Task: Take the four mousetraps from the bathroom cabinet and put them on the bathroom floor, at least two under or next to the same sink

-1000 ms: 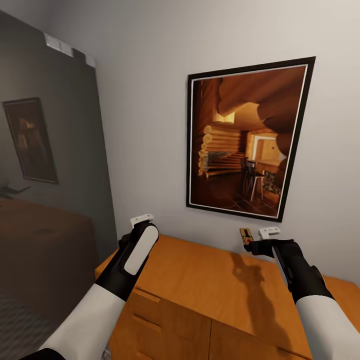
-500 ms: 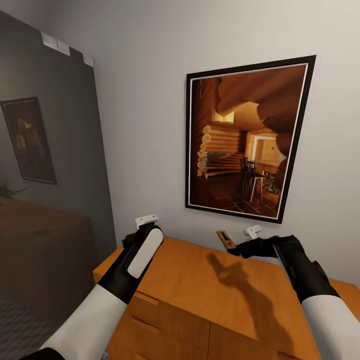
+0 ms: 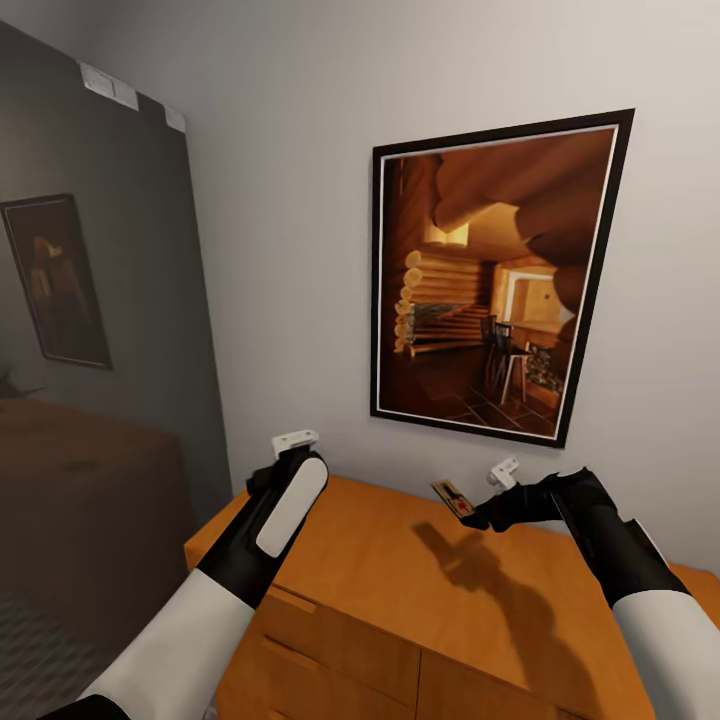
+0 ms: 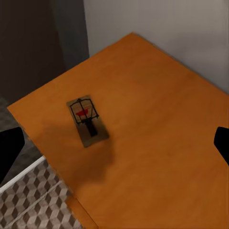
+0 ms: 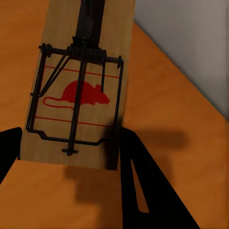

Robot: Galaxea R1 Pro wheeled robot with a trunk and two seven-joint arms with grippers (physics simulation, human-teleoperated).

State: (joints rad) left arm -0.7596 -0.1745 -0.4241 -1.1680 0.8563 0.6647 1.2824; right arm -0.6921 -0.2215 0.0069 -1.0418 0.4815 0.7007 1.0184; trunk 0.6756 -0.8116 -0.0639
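A tan mousetrap [image 3: 454,497] with a red mouse mark hangs tilted just above the orange-brown cabinet [image 3: 400,590], near the wall, and my right gripper [image 3: 474,518] is shut on it. In the right wrist view that mousetrap [image 5: 81,90] sits between the dark fingers [image 5: 136,181]. A second mousetrap [image 4: 87,120] lies flat on the cabinet top [image 4: 157,124] near its corner, below my left gripper [image 3: 288,458], whose fingertips [image 4: 9,150] stand wide apart, open and empty. Cube-patterned bathroom floor [image 4: 28,207] shows beyond the cabinet's edge. The sink is out of view.
A large framed picture [image 3: 490,275] hangs on the white wall right behind the cabinet. A dark reflective panel [image 3: 90,330] fills the left side. Drawer fronts [image 3: 340,650] face me below the cabinet top.
My right gripper has carried its mousetrap left and slightly down, and the trap has tipped from upright to nearly flat. The left arm has barely shifted.
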